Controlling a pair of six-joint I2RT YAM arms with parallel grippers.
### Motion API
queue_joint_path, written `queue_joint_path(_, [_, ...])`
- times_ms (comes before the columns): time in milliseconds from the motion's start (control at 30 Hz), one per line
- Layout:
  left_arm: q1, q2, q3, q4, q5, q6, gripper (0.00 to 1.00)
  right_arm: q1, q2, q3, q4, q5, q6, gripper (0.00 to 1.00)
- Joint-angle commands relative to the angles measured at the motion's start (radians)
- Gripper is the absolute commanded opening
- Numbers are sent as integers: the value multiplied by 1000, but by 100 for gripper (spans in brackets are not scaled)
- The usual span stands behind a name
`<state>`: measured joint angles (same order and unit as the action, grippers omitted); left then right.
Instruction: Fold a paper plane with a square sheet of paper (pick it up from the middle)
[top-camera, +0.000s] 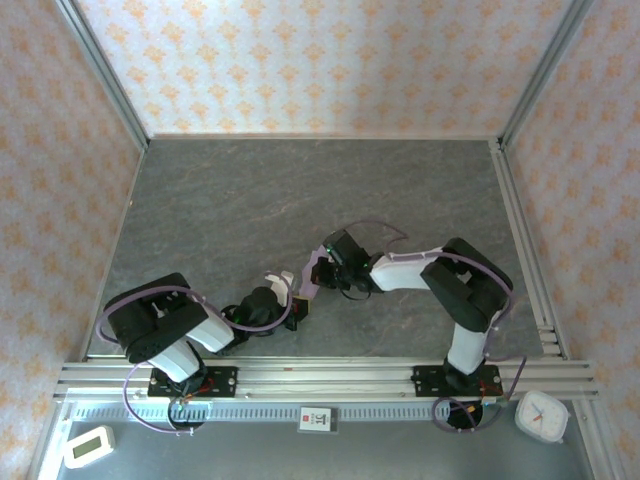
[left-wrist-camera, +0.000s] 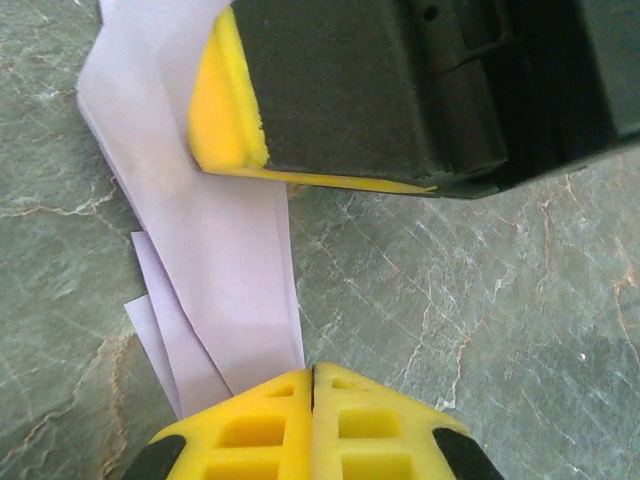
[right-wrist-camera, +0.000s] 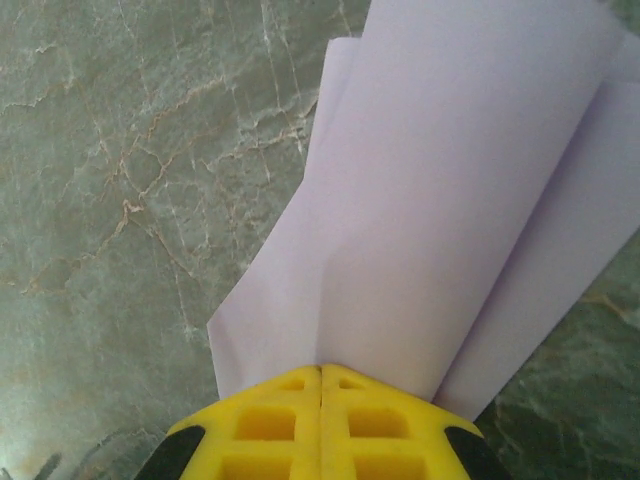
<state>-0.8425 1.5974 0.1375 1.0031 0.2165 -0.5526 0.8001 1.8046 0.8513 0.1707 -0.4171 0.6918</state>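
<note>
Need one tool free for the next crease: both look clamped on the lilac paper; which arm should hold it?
Right, probably. The right tool is shut across the wide folded layers of the paper; the left tool pinches only a narrow edge strip, so freeing it looks safer.

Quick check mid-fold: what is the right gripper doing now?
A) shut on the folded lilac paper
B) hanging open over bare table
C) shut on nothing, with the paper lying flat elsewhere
A: in the right wrist view the right gripper is closed tight, and the folded lilac paper fans out from its tip above the table.
</note>
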Motion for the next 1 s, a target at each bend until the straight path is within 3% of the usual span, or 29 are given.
queue_joint_path(0, [-3, 87, 0, -232, 47, -20, 0, -36, 39, 11, -47, 44, -52, 0])
queue_joint_path(500, [-3, 117, 3, -206, 67, -27, 0, -173, 86, 32, -85, 21, -127, 0])
queue_joint_path(833, [13, -138, 90, -330, 108, -5, 0, -163, 50, -78, -10, -27, -99, 0])
queue_joint_path(967, [45, -151, 175, -364, 173, 25, 0, -135, 28, -115, 11, -27, -79, 0])
